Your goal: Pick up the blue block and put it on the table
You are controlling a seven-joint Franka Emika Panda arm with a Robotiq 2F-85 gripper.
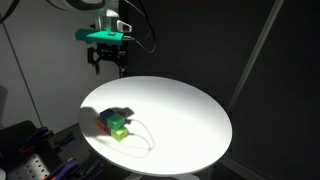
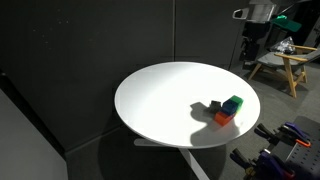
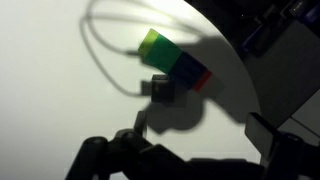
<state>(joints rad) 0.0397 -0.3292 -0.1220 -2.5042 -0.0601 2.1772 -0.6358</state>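
The blue block (image 3: 186,68) lies in shadow in the wrist view, pressed between a bright green cube (image 3: 155,45) and a red-orange cube (image 3: 205,79). The cluster sits near one edge of the round white table (image 1: 180,110), which also shows in the other exterior view (image 2: 160,95). Both exterior views show the green cube (image 1: 119,130) (image 2: 234,102) and the red-orange cube (image 1: 104,123) (image 2: 222,118); the blue one is easy to make out in the second. My gripper (image 1: 107,65) (image 2: 250,52) hangs open and empty, high above the table and well away from the blocks. Its fingers (image 3: 197,124) frame the bottom of the wrist view.
A small dark cube (image 3: 160,88) (image 2: 214,106) sits just beside the cluster. A thin wire loop (image 3: 100,55) (image 1: 142,138) lies on the table by the blocks. The gripper's shadow falls over them. A wooden armchair (image 2: 285,65) and dark wall panels stand around the table.
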